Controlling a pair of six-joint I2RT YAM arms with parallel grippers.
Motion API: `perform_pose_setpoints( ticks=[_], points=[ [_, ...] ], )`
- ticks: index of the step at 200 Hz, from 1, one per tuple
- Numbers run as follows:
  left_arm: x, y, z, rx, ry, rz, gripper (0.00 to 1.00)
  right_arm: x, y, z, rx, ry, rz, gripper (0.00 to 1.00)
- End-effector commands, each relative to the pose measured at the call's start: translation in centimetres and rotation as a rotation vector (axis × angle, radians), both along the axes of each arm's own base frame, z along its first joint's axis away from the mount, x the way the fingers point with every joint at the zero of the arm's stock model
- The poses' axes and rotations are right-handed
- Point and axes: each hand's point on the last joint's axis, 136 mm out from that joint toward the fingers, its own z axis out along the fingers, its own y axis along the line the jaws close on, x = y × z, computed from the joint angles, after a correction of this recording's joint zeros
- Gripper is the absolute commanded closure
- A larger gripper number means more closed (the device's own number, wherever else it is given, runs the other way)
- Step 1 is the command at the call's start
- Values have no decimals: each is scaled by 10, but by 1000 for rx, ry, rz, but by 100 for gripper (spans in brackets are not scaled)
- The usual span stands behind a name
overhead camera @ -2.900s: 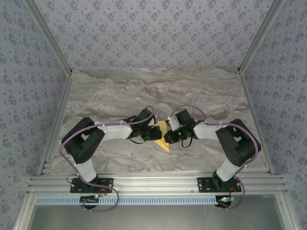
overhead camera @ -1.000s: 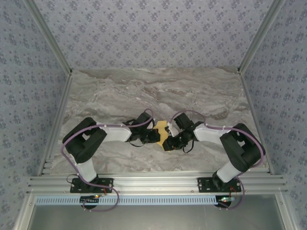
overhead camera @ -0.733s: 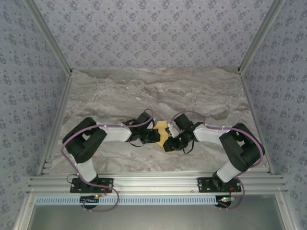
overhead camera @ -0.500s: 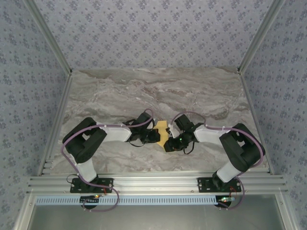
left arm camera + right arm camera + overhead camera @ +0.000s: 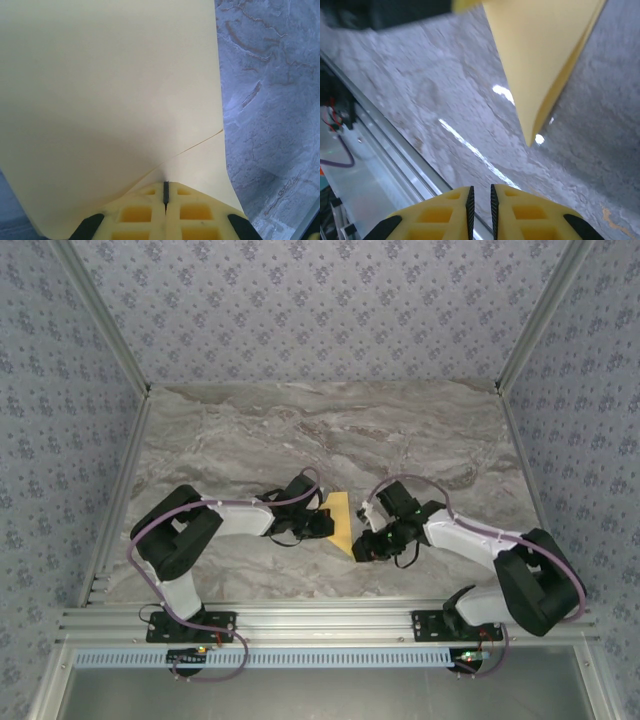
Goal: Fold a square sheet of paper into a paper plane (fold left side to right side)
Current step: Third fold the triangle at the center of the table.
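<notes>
**Folded sheet held on its left edge; right tool beside the near tip**

Obs. The square sheet of paper (image 5: 341, 518) is already down to a narrow pointed shape. It sits mid-tabletop (image 5: 300, 430) between the two arms. Its long axis runs far to near, and the point faces the arm bases.

Left tool (image 5: 322, 524): fingers pressed together and pinching the sheet at its left edge. In the left wrist view the paper fans out from the fingertips (image 5: 172, 197), and a crease runs from them toward its right edge.

Right tool (image 5: 362, 550): fingers almost together, with a narrow slit between them and nothing in it. It stands just beside the near tip, on the tip's right and slightly nearer the bases, not touching.

Right wrist view: the tip hangs ahead of the tool, off to one side of its line. Two layers gape slightly along one edge. Cannot tell whether the tip rests on the tabletop or is just clear of it.

Judgement. The sheet lies to the left of the right tool and further from the bases. The right arm is the nearer free one to the tip. A left-over-right fold would hinge on the far-to-near axis, with the left tool carrying its edge across. With that slit the right tool looks fit to press, not to grasp.

Risk: thin paper may buckle off the crease.
</notes>
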Motion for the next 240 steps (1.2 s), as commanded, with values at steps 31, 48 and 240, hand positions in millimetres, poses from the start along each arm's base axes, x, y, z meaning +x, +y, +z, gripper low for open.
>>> perform_pose_setpoints(
  ticks=[31, 48, 240],
  points=[
    [-11, 29, -36, 161, 46, 36, 100, 33, 16, -3, -13, 14, -86, 91],
    [-11, 29, -36, 159, 47, 36, 100, 38, 15, -14, -47, 28, -108, 96],
    [-36, -26, 34, -112, -87, -80, 99, 11, -36, -87, -396, 120, -119, 100]
  ],
)
